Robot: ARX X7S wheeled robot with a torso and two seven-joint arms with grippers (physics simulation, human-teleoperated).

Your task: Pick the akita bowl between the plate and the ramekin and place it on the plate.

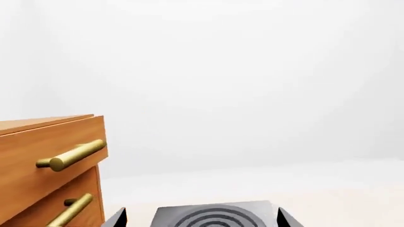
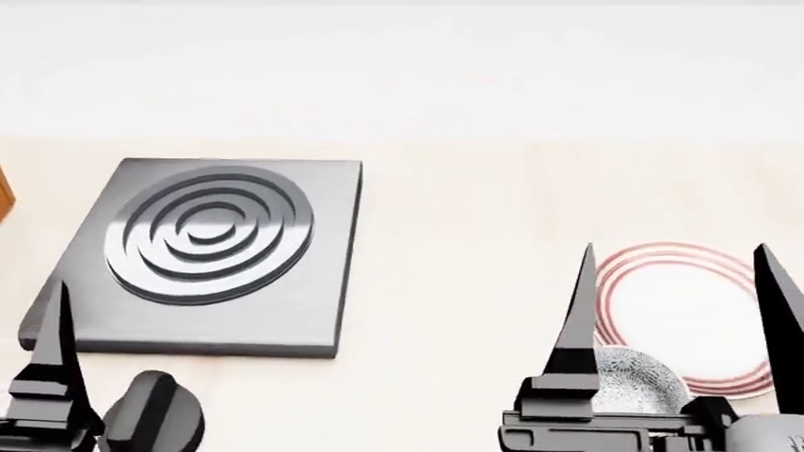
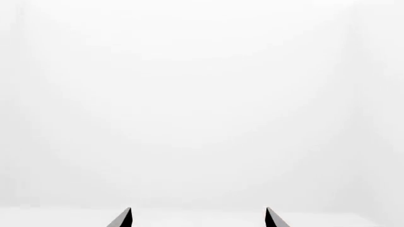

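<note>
**A:** Two grippers are showing in the head view, and the right gripper (image 2: pixel 679 282) is the one hanging nearest the work. Its two dark fingers are standing wide apart, and nothing is sitting between them.

**B:** Where is the speckled bowl (image 2: pixel 635 377) lying?

**A:** It is sitting on the pale counter (image 2: pixel 477 235), touching or overlapping the near-left edge of the red-ringed plate (image 2: pixel 684 311) as seen from the head. The bowl is showing low between the right gripper's fingers, partly hidden behind the gripper's body, so it is lying just under and slightly ahead of that tool.

**B:** And the plate from there?

**A:** The plate is lying beyond the bowl and a little to the right, so I am judging the carry to be a short one, forward and right. A round bowl is offering no long axis, so any grip across its rim should be serving.

**B:** The other arm?

**A:** The left gripper (image 2: pixel 51 377) is sitting at the far left, near the dark square burner plate (image 2: pixel 220 254), well apart from the bowl. Its wrist camera is showing two finger tips set apart with nothing between them, plus a wooden drawer unit (image 1: pixel 50 165) with brass handles.

**B:** The white cup?

**A:** It is not showing in any view, so I cannot be confirming this bowl is the right one of the pair
</note>
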